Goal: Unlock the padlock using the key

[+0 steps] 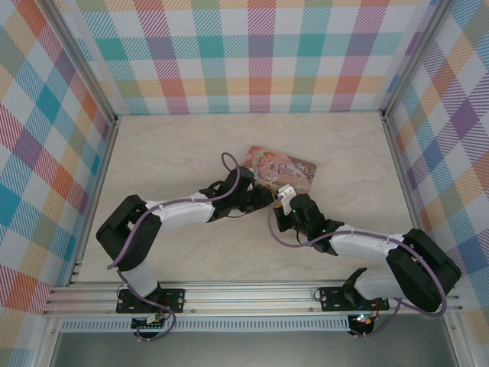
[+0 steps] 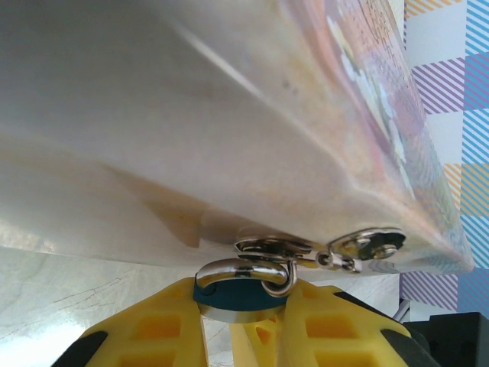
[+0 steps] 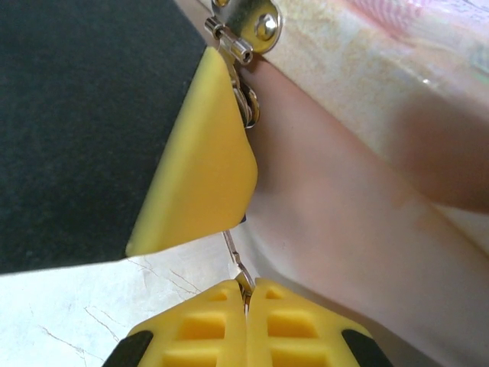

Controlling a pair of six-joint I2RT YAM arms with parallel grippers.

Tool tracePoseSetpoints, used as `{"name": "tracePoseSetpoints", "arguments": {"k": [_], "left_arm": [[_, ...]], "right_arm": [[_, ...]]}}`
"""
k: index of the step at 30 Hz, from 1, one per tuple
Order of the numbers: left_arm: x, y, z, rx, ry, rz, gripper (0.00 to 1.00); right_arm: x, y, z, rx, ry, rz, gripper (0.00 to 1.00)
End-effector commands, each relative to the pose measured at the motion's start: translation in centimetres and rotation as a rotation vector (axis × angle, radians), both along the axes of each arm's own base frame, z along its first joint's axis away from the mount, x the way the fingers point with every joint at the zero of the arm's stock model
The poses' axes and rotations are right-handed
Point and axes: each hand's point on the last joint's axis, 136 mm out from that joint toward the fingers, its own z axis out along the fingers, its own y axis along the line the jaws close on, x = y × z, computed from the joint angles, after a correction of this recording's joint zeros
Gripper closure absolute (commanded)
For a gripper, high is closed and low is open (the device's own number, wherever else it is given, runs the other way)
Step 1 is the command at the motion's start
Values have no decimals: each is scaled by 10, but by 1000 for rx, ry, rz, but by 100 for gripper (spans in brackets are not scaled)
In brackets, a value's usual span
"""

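The padlock has a blue-teal body and a silvery shackle hooked through the hasp of the pink tin. My left gripper is shut on the padlock's body, just under the tin's edge. My right gripper is shut on the key, a thin metal sliver. The key's blade points up and runs behind the left gripper's yellow finger, which hides the padlock there. From above, the left gripper and the right gripper meet at the tin's near edge.
The pink illustrated tin lies mid-table, tilted, with its hasp plate at the near side. Checked walls enclose the marbled tabletop on three sides. Purple cables loop over both arms.
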Motion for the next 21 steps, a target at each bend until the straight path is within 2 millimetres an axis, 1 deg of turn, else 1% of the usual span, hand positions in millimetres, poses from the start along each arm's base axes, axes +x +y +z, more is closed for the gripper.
{"name": "tracePoseSetpoints", "arguments": {"k": [1,7,14,16,17,18,21], "left_arm": [[-4,-13,40,-79,-45,-32,81],[-5,-13,42,-85,-41,-31,81],[-6,-13,48,-94,-33,-28,81],[-7,-14,50,-97,-34,-30,81],[-7,-14,50,-95,-32,-31,81],[-8,-14,50,-94,-32,-32,81],[-8,-15,51,-95,-32,-34,81]], "right_arm": [[8,6,20,54,-67,-9,100],[9,8,30,85,-106,-7,100],[15,13,57,154,-212,6,100],[16,15,60,158,-232,15,100],[16,15,59,151,-232,20,100],[18,17,67,171,-260,23,100],[19,19,71,183,-280,31,100]]}}
